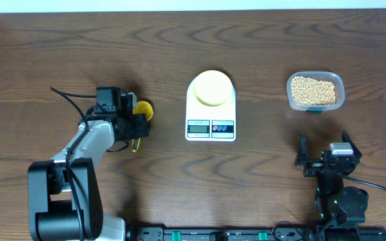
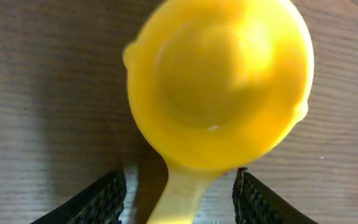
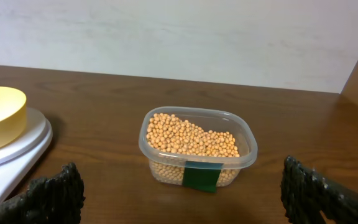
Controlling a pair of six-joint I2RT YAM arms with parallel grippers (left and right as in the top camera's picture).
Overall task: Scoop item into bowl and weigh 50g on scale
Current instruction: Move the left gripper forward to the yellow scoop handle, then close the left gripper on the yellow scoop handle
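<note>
The left gripper hangs low over the scoop, which lies on the table at the left. Its fingers stand on either side of the handle. A strip of wood shows on each side, so the jaws are part-open and hold nothing yet.

The right gripper sits near the front edge on the right, spread wide and empty, facing the tub.

The step in hand looks like picking up the scoop, so the task is at its start. The next move calls for the fingers to meet squarely on the thin handle. The scoop then has to lift level, with its cup kept upright.

Further out, the scale sits mid-table with the bowl on its platform. The bowl is empty. The display is too small to read.

Furthest right, the tub holds all the beans, heaped to about its rim, with no lid on. A green label marks its near wall.

The scale and bowl lie between the scoop and the tub, so the left arm has to carry the scoop over or around them without knocking the bowl. It is a long reach across. The right arm stands just in front of the tub and may crowd that approach.
</note>
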